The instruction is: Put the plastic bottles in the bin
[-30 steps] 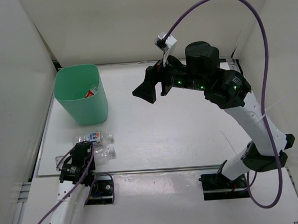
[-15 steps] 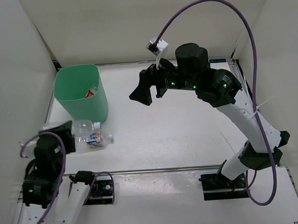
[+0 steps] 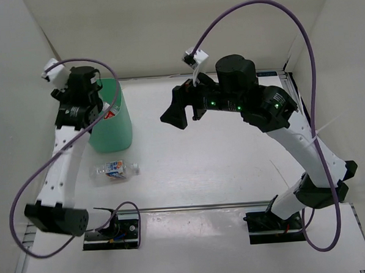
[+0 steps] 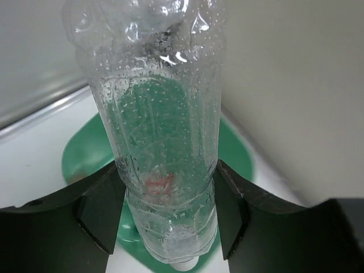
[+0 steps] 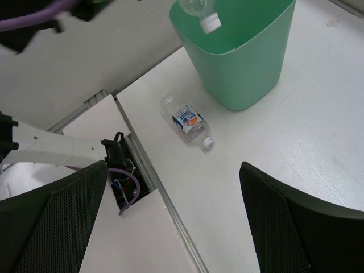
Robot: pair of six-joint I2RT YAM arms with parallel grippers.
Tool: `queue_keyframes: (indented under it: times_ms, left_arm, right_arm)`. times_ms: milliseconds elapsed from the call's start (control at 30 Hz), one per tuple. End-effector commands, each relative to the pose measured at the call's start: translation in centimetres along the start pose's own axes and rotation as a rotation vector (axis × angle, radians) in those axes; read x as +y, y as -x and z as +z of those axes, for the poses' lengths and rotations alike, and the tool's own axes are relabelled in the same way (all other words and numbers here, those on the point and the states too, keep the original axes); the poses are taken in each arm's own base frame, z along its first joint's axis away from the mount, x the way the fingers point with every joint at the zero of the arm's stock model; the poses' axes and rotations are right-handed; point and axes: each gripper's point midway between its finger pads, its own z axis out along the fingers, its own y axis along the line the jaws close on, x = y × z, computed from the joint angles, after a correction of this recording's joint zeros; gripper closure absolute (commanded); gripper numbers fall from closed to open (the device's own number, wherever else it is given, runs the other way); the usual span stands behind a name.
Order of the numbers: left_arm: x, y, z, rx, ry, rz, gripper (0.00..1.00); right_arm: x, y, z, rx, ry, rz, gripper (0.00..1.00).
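1. Looking through the left wrist camera, I see the left gripper clamped on a clear dimpled plastic bottle, cap down.
2. This bottle hangs above the opening of the tall mint-green plastic bin.
3. A second clear bottle with blue-white label lies on the white table, near the bin.
4. The right gripper hangs high over the table, its fingers wide apart.

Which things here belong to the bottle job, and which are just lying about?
Job: bin; held bottle in the left gripper above it; labelled bottle lying on the table.
Not the job: purple cables; right gripper, open, holding nothing.
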Motion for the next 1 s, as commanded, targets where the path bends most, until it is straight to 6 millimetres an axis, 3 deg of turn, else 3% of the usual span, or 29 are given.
queue_keyframes:
  times_ms: [0, 33, 100, 133, 167, 200, 267, 300, 333, 367, 400, 467, 500, 533, 567, 600, 633, 733, 833, 967]
  left_arm:
    - [0.8, 1.3, 1.7, -0.092, 0.12, 0.156, 0.51]
    - [0.7, 1.7, 1.9, -0.108, 0.137, 0.152, 0.41]
    - [0.5, 2.9, 1.4, -0.137, 0.142, 0.132, 0.08]
    - [0.1, 3.9, 0.6, -0.155, 0.128, 0.118, 0.0]
    - [-0.5, 6.6, -1.2, -0.193, 0.087, 0.053, 0.0]
    - [-0.7, 7.7, -2.2, -0.197, 0.046, 0.031, 0.0]
    - [-1.0, 7.4, -4.4, -0.134, -0.065, -0.056, 0.0]
    - [0.4, 8.4, -6.8, -0.119, -0.115, -0.158, 0.0]
    - [1.0, 7.7, -7.7, -0.081, -0.146, -0.263, 0.0]
    - [1.3, 3.9, -7.9, 0.024, -0.192, -0.252, 0.0]
    - [2.9, 4.1, -10.2, 0.033, -0.249, -0.326, 0.0]
    - [4.6, 0.5, -11.2, 0.128, -0.267, -0.447, 0.0]
    - [6.4, -5.1, -10.6, 0.247, -0.224, -0.434, 0.0]
    - [8.0, -6.2, -12.0, 0.293, -0.215, -0.612, 0.0]
    - [9.3, -8.9, -12.1, 0.356, -0.182, -0.66, 0.0]
    - [11.2, -15.0, -11.6, 0.48, -0.113, -0.662, 0.0]
    - [11.5, -15.5, -12.3, 0.493, -0.157, -0.755, 0.0]
    - [12.9, -18.5, -10.7, 0.472, -0.139, -0.856, 0.0]
    - [14.6, -19.8, -9.0, 0.409, -0.063, -0.827, 0.0]
    - [13.9, -22.0, -7.3, 0.426, -0.047, -0.768, 0.0]
  right_arm:
    - [0.2, 1.1, -2.6, -0.067, -0.031, -0.008, 0.0]
    - [-0.1, 0.5, -2.9, -0.06, -0.044, -0.005, 0.0]
    - [-0.5, 0.3, -3.4, -0.065, -0.07, -0.004, 0.0]
    - [-0.6, 0.1, -4.0, -0.064, -0.081, -0.003, 0.0]
    - [-0.8, -0.2, -4.2, -0.062, -0.093, -0.002, 0.0]
    - [-1.0, -0.1, -4.2, -0.065, -0.105, -0.002, 0.0]
    - [-1.2, -0.5, -5.0, -0.067, -0.125, 0.008, 0.0]
    - [-1.8, -1.2, -4.6, -0.047, -0.143, 0.012, 0.0]
    - [-1.7, -1.4, -4.8, -0.048, -0.143, 0.025, 0.0]
    - [-1.7, -1.4, -4.8, -0.048, -0.143, 0.025, 0.0]
    - [-1.8, -1.7, -4.6, -0.038, -0.146, 0.036, 0.0]
    - [-1.4, -1.9, -4.6, -0.032, -0.124, 0.036, 0.0]
    - [-1.2, -1.9, -4.6, -0.029, -0.112, 0.048, 0.0]
    - [-1.3, -2.1, -4.2, -0.021, -0.114, 0.05, 0.0]
    - [-1.0, -2.2, -4.2, -0.016, -0.1, 0.05, 0.0]
    - [-1.1, -2.8, -3.6, 0.008, -0.091, 0.054, 0.0]
    - [-1.1, -3.0, -3.2, 0.019, -0.084, 0.056, 0.0]
    - [-1.0, -4.4, -2.0, 0.083, -0.058, 0.069, 0.0]
    - [-0.1, -5.4, -1.1, 0.156, -0.002, 0.088, 0.0]
    - [0.0, -6.8, -0.4, 0.235, 0.021, 0.102, 0.0]
